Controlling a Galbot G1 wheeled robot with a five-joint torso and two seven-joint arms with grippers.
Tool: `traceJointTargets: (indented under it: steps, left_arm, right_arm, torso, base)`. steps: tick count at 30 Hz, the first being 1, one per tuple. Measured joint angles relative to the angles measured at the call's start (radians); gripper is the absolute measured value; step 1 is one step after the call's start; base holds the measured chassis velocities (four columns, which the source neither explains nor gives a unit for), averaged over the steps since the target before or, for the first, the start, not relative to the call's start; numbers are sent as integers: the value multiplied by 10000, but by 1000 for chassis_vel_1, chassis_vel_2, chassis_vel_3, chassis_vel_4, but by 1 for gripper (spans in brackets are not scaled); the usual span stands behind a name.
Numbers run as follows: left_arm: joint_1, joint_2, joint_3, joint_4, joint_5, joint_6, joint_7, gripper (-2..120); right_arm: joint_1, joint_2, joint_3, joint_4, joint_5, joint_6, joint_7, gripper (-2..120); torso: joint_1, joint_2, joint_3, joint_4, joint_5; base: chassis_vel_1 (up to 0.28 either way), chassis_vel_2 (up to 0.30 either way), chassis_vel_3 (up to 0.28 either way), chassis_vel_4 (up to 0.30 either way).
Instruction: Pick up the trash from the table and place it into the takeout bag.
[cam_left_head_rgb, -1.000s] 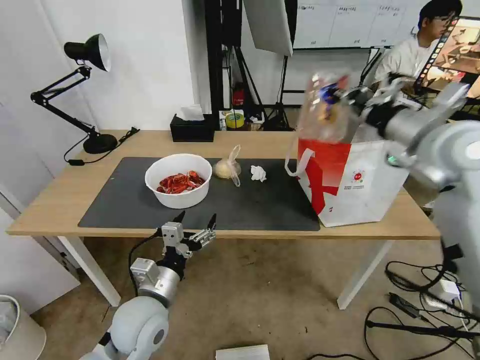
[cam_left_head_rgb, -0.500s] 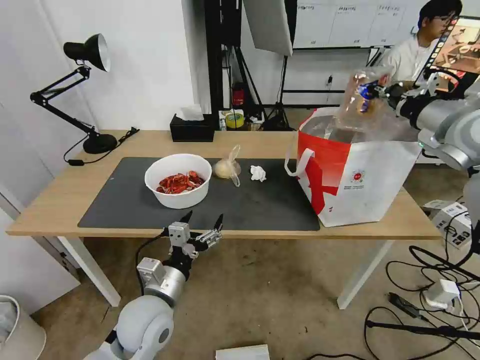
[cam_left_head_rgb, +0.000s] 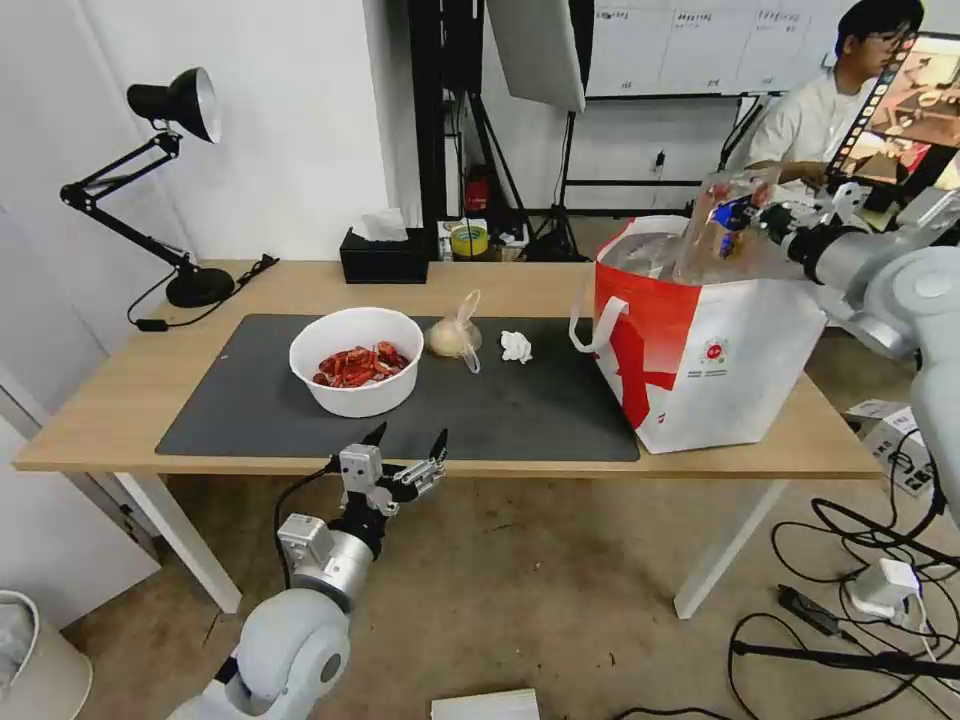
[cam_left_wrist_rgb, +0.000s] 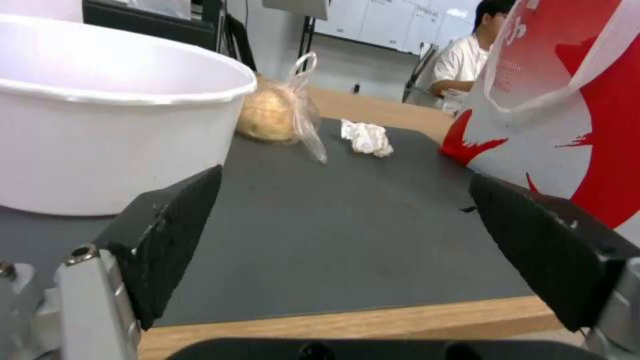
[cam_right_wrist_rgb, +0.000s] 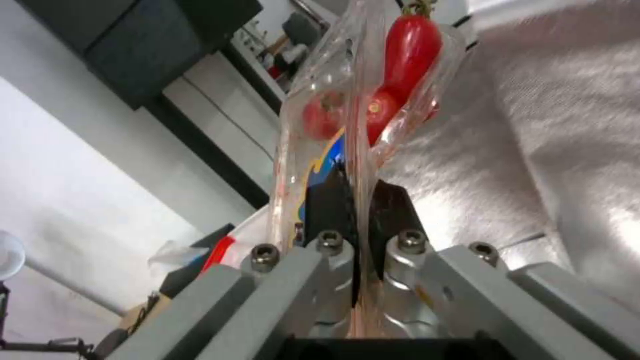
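Note:
My right gripper (cam_left_head_rgb: 757, 214) is shut on the clear hinged plastic tray (cam_left_head_rgb: 722, 228), which stands tilted in the open mouth of the takeout bag (cam_left_head_rgb: 715, 370) at the table's right end. In the right wrist view my right gripper (cam_right_wrist_rgb: 357, 187) pinches the tray (cam_right_wrist_rgb: 347, 100), with small red tomatoes inside and the bag's silver foil lining (cam_right_wrist_rgb: 547, 150) behind. On the dark mat (cam_left_head_rgb: 520, 410) sit the white bowl (cam_left_head_rgb: 355, 385) of red shells, the knotted clear bag (cam_left_head_rgb: 452, 336) and the crumpled tissue (cam_left_head_rgb: 516, 346). My left gripper (cam_left_head_rgb: 405, 452) hangs open just above the table's front edge.
In the left wrist view the bowl (cam_left_wrist_rgb: 100, 125), knotted bag (cam_left_wrist_rgb: 270, 115), tissue (cam_left_wrist_rgb: 365, 137) and takeout bag (cam_left_wrist_rgb: 573, 100) lie ahead over the mat (cam_left_wrist_rgb: 333, 225). A black desk lamp (cam_left_head_rgb: 170, 180) and a black tissue box (cam_left_head_rgb: 383, 258) stand at the table's back. Cables (cam_left_head_rgb: 850, 590) cover the floor at right.
My right gripper carried the tray rightward across the bag's top, then lowered it into the bag's mouth. My left gripper drifted slightly right, still open.

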Motion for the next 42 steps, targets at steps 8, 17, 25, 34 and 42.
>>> traceJointTargets:
  steps: [8, 17, 25, 34, 42]
  left_arm:
    - [-30, -38, 74, 65, -2, 0, -23, 100]
    - [-137, 5, 102, 62, -43, 8, -43, 100]
    - [-94, 34, 67, 34, -58, 13, -57, 100]
    - [-184, 92, 99, -105, -128, 80, -116, 100]
    - [-156, 143, 47, -141, -149, 83, -144, 100]
  right_arm:
    - [-515, 54, 111, 371, 38, -2, -37, 0]
    - [-858, 66, 264, 776, 106, -25, 0, 0]
    - [-850, 57, 312, 851, 133, -191, 38, 15]
    - [-755, 44, 333, 809, 225, -193, 102, 47]
    - [-745, 8, 371, 795, 323, -197, 161, 76]
  torso:
    - [0, 0, 0, -1, 0]
    - [-2, 0, 0, -1, 1]
    - [-2, 1, 0, -1, 1]
    - [-1, 1, 0, -1, 1]
    - [-2, 1, 0, -1, 1]
  base:
    - [0, 0, 0, 0]
    - [0, 0, 0, 0]
    - [0, 0, 0, 0]
    - [0, 0, 0, 0]
    - [0, 0, 0, 0]
